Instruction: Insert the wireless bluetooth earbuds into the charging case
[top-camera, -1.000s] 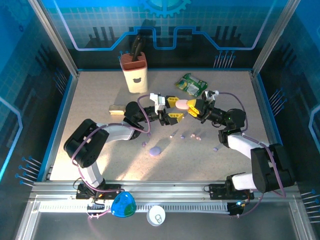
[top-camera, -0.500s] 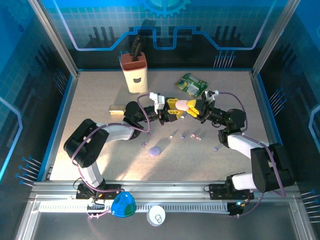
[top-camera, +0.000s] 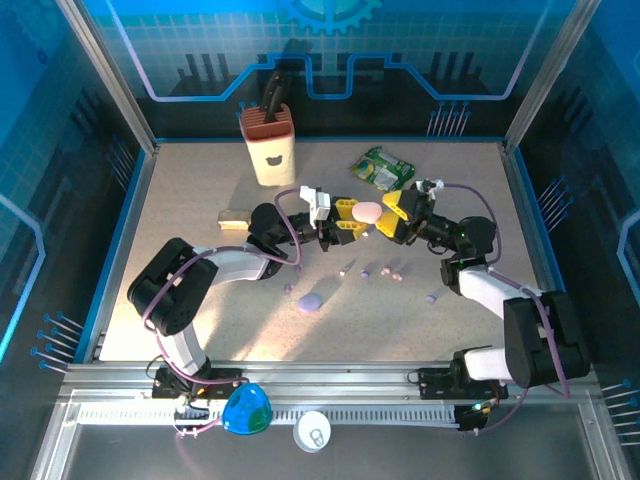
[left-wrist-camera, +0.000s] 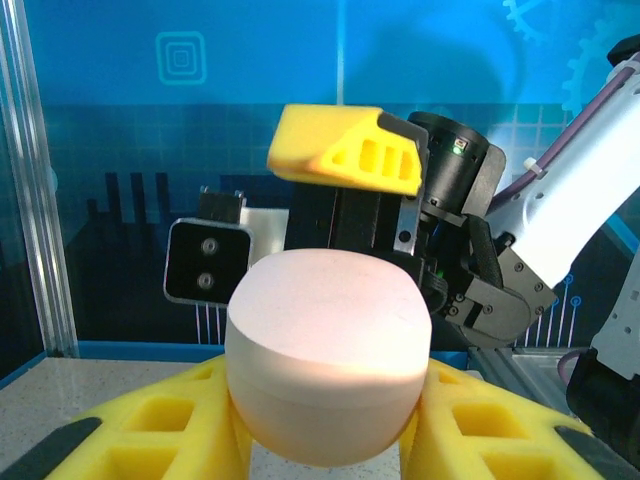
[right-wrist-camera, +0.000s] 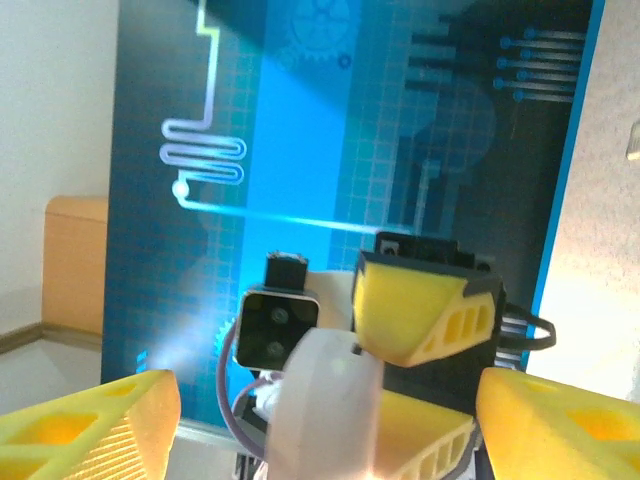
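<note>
Left claw clamped on pale pink pebble-shaped plastic charging case, held in air mid-table; right claw stood open just right of case, jaws wide, no contact I could see; tiny lilac plastic earbuds lay scattered on speckled table, nearer me, none in case; my worries: rounded case could squirt out of single pinch; lid looked shut, so prising might twist it loose; buds small, easily flicked away.

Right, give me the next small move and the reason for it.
Probably draw the right tool straight back from the pink case. Its fingers stand apart on either side of it, while the left tool clamps it, so the left alone carries it; the earbuds lie loose on the table.
</note>
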